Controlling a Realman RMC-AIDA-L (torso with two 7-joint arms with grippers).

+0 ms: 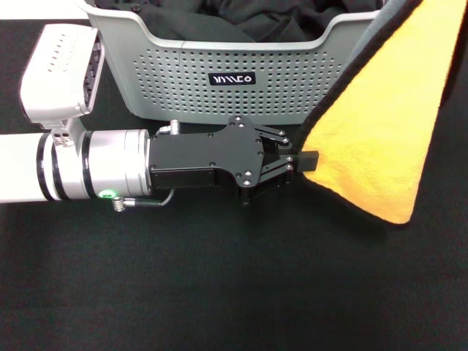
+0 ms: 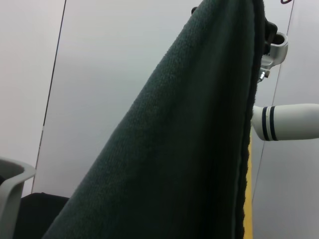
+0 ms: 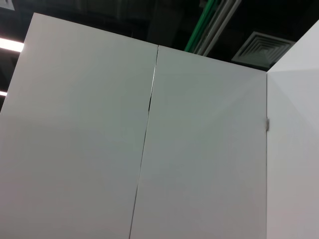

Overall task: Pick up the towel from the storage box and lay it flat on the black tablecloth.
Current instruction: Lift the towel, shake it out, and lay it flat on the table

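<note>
- left gripper (image 1: 298,162) reaches in from the robot's left, just in front of the storage box (image 1: 241,73), fingers closed on the black-stitched edge of the towel (image 1: 387,124)
- towel is out of the box and hanging in the air, orange face to the head camera, grey reverse face (image 2: 189,149) filling the left wrist view; its top runs out of the head view at upper right
- right gripper isn't in the head view; left wrist view shows a white arm (image 2: 289,122) high up next to the towel's top edge, so it probably holds the upper end, with its fingers shut
- right wrist view only shows wall panels and ceiling, no help
- risk 1: the left pinch reaches past the edge border onto the orange face, but a sideways pull to spread the cloth could slip it out
- risk 2: towel hangs right beside the box's near corner; drag it toward the box and it catches the rim or drops back on the black garments (image 1: 219,18)
- risk 3: lower tip hangs loose over the black tablecloth (image 1: 219,292); lower before the corners are pulled apart and it lands folded, not flat
- risk 4: if the upper hold lets go first, the whole cloth swings off the left pinch and bunches
</note>
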